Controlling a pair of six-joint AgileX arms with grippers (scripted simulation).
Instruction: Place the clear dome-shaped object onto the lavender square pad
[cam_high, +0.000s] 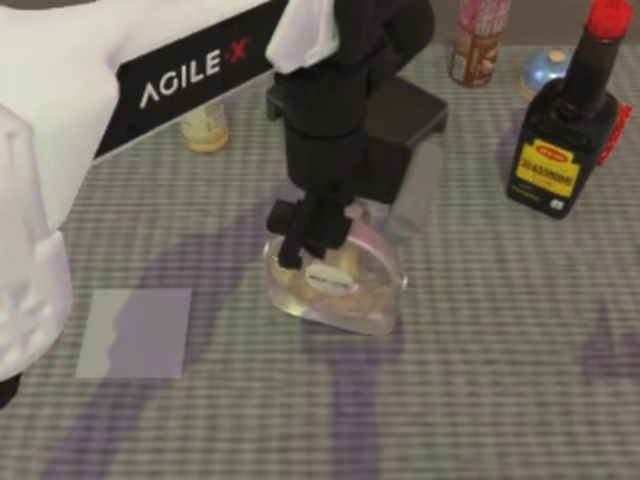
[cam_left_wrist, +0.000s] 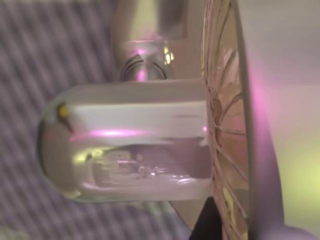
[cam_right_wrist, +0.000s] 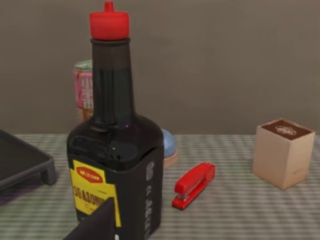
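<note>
Our left end effector (cam_high: 312, 240) sits clamped on the clear dome-shaped object (cam_high: 350, 295) at the desk (cam_high: 480, 380) centre. The lavender square pad (cam_high: 135, 333) lies well apart at eight o'clock. Right end effector: not visible.

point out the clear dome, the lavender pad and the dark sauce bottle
clear dome-shaped object (cam_high: 372, 290), top view, its clear right side
lavender square pad (cam_high: 135, 333), top view, its middle
dark sauce bottle (cam_high: 560, 150), top view, its yellow label

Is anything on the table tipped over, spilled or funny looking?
Nothing looks spilled or broken. The clear dome-shaped object with yellowish contents sits mid-table under the left gripper, away from the lavender square pad. The dark red-capped sauce bottle stands upright, and the red stapler lies flat.
</note>
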